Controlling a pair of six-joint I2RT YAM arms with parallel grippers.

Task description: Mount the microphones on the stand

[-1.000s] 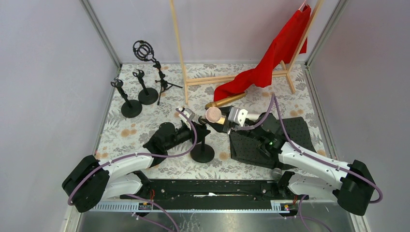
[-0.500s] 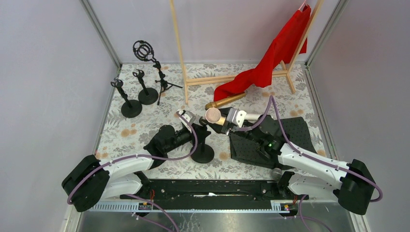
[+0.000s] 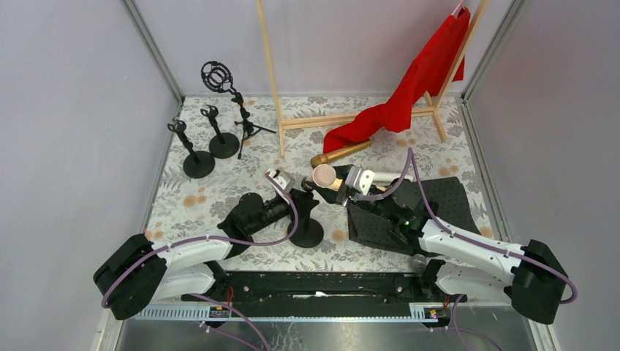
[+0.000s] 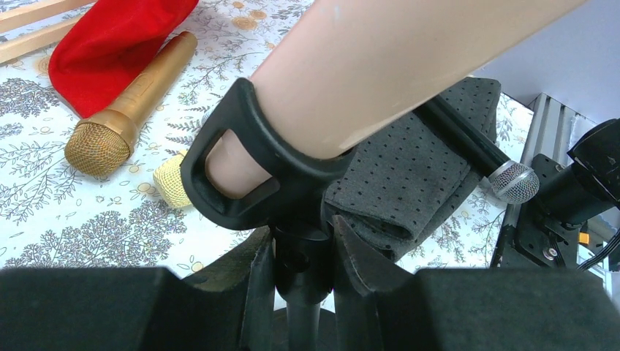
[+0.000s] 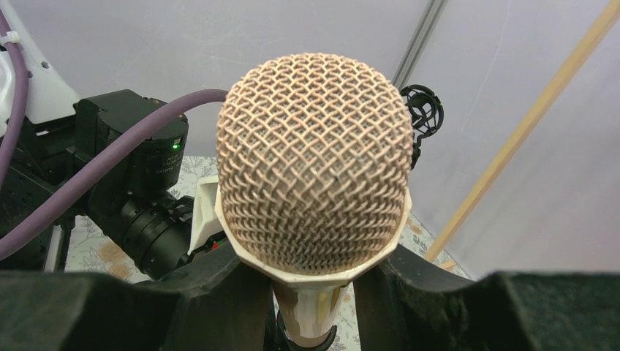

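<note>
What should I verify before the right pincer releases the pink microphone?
1. Grip of right pincer on pink microphone: ok.
2. Grip of left pincer on microphone stand stem: ok.
3. Microphone body lying in the stand's clip: ok.
4. Body pressed fully home in the clip: cannot tell.
5. Stand's base flat on table: ok.
6. Loose gold microphone apart from both arms: ok.

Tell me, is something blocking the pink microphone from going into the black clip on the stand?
No, nothing visible is in the way. The pink microphone has its handle lying in the black clip of the stand. The gold microphone and dotted cloth lie behind on the table, not between them.
</note>
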